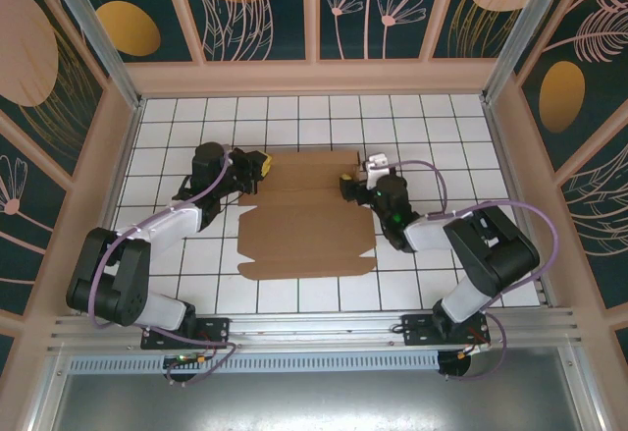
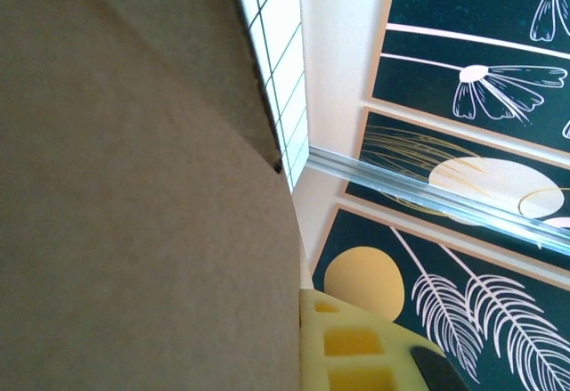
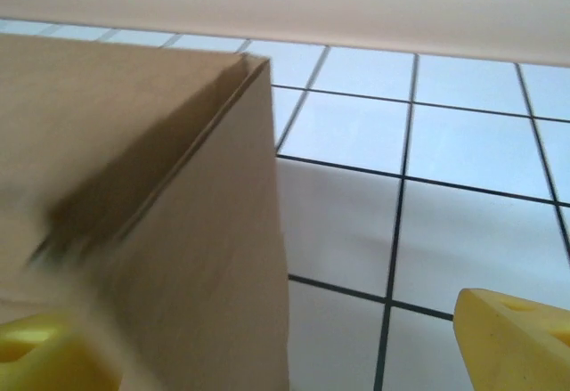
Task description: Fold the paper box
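Note:
The paper box [image 1: 304,230] is a brown cardboard sheet with creases, partly folded up in the middle of the tiled table. My left gripper [image 1: 257,166] is at its far left corner. In the left wrist view, cardboard [image 2: 134,231] presses right against a yellow finger [image 2: 356,346], so the gripper is shut on that flap. My right gripper [image 1: 353,184] is at the sheet's far right edge. In the right wrist view its yellow fingers [image 3: 512,342] stand wide apart, open. A raised cardboard flap [image 3: 205,231] stands between them, close to the left finger.
The white gridded table [image 1: 442,136] is ringed by a low beige wall [image 1: 314,78] with dark floral panels above. A metal rail [image 1: 314,328] carries both arm bases at the near edge.

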